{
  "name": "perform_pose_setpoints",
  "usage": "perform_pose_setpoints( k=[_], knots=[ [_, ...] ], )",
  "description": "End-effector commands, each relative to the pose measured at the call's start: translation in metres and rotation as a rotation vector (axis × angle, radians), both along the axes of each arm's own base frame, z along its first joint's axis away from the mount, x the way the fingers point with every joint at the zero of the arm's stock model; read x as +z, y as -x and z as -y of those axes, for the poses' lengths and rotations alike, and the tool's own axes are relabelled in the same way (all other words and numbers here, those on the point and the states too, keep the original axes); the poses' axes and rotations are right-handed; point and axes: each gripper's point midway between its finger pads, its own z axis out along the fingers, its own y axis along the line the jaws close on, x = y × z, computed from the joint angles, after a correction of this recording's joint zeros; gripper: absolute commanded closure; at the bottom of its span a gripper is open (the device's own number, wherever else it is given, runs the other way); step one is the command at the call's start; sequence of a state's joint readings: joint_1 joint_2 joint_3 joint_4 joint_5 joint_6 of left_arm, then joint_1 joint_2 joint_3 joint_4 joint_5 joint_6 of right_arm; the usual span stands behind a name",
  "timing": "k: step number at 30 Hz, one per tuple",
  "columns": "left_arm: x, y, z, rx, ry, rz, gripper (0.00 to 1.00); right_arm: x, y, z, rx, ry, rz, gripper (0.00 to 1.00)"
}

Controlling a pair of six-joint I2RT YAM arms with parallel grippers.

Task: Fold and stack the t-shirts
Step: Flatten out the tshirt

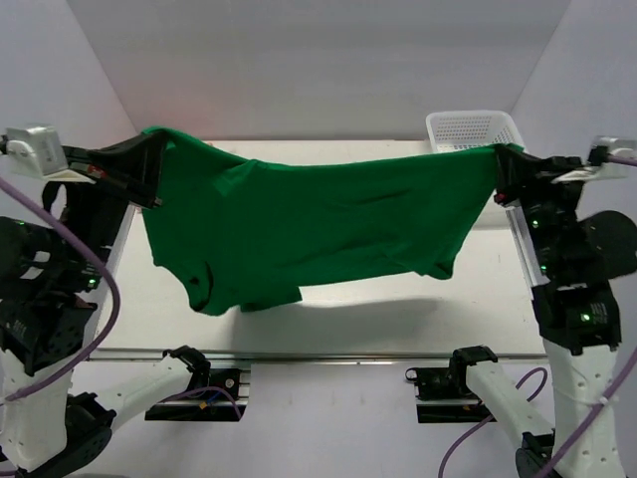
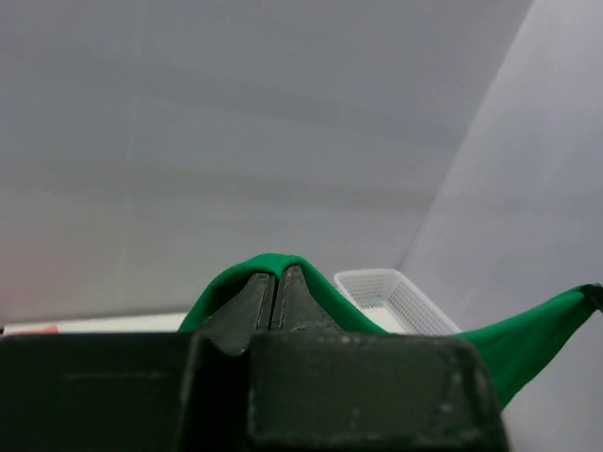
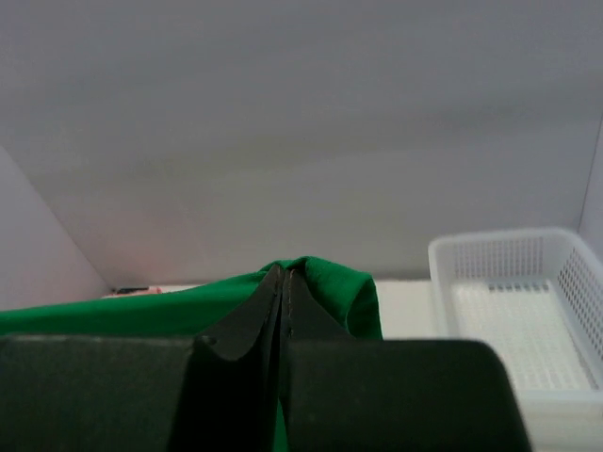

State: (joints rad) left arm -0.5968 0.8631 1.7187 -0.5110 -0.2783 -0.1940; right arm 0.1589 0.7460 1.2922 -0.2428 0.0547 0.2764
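The bright green t-shirt [image 1: 318, 224] hangs spread in the air between my two grippers, above the white table. My left gripper [image 1: 151, 149] is shut on its left corner; the green cloth [image 2: 226, 287] wraps over the closed jaws in the left wrist view. My right gripper [image 1: 501, 164] is shut on the right corner; the cloth [image 3: 344, 287] bunches over its closed jaws in the right wrist view. The shirt sags in the middle and its lower edge and sleeves dangle near the table. The salmon pink shirt shows only as a thin sliver [image 3: 141, 290] behind the green one.
A white mesh basket [image 1: 473, 129] stands at the back right of the table, also in the right wrist view [image 3: 528, 301] and the left wrist view [image 2: 391, 297]. White walls enclose the table [image 1: 398, 319] on three sides.
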Motion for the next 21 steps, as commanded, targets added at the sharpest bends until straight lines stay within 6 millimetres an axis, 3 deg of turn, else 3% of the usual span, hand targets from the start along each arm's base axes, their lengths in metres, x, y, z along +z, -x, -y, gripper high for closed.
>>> perform_pose_setpoints(
  k=[1, 5, 9, 17, 21],
  knots=[
    [0.03, 0.021, -0.008, -0.016, -0.031, 0.088, 1.0, 0.041, 0.031, 0.001, 0.02, 0.042, 0.105, 1.0],
    [0.057, 0.046, -0.024, -0.006, -0.03, 0.162, 1.0, 0.07, 0.06, 0.004, 0.023, 0.051, 0.156, 1.0],
    [0.068, 0.064, -0.019, -0.075, -0.058, 0.209, 1.0, 0.091, 0.092, 0.0, 0.069, 0.07, 0.219, 1.0],
    [0.077, 0.095, -0.029, -0.113, -0.053, 0.263, 1.0, 0.098, 0.132, -0.004, 0.126, 0.065, 0.265, 1.0],
    [0.084, 0.126, -0.03, -0.195, -0.048, 0.317, 1.0, 0.099, 0.146, -0.003, 0.135, 0.05, 0.263, 1.0]
  ],
)
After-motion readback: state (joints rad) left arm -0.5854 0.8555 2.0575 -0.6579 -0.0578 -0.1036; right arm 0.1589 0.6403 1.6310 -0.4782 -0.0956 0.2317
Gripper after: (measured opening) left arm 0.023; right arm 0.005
